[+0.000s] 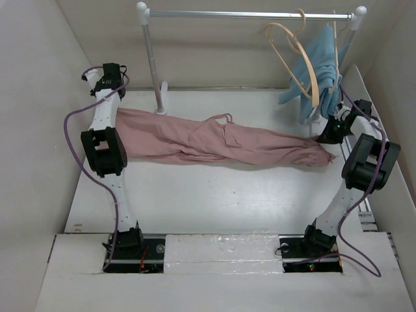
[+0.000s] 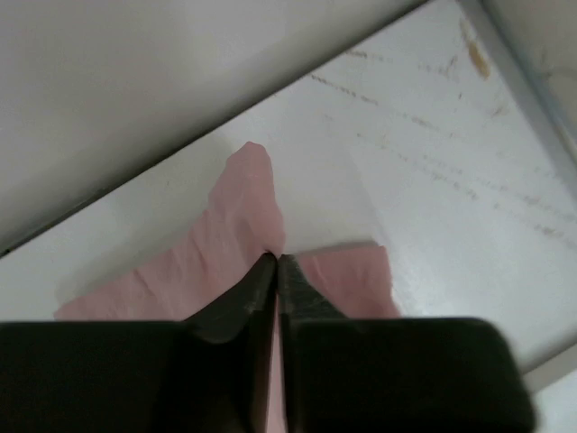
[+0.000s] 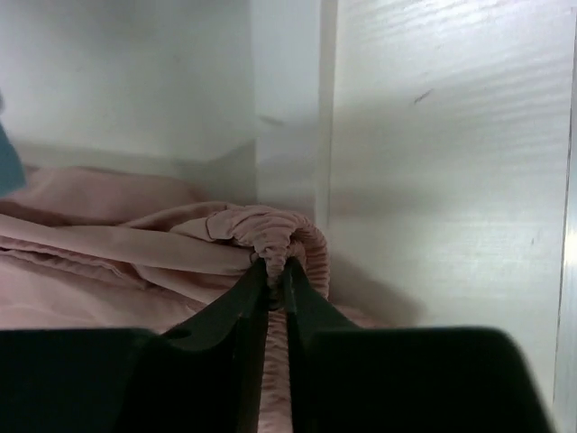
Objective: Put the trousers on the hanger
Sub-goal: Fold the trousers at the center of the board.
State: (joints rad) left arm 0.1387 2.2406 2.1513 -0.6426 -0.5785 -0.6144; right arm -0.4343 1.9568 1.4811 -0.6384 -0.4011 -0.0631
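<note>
Trousers lie stretched flat on the table, just in front of the rail and parallel to it. Not on the hanger yet. Left gripper is clenched on one end and right gripper pinches the gathered cuff at the other. We judge this as the end of the spreading step. Next we must let go and leave the cloth lying on the table. The hanger hangs at the rail's right end beside a blue garment. White table, plain pale walls behind the rail.
</note>
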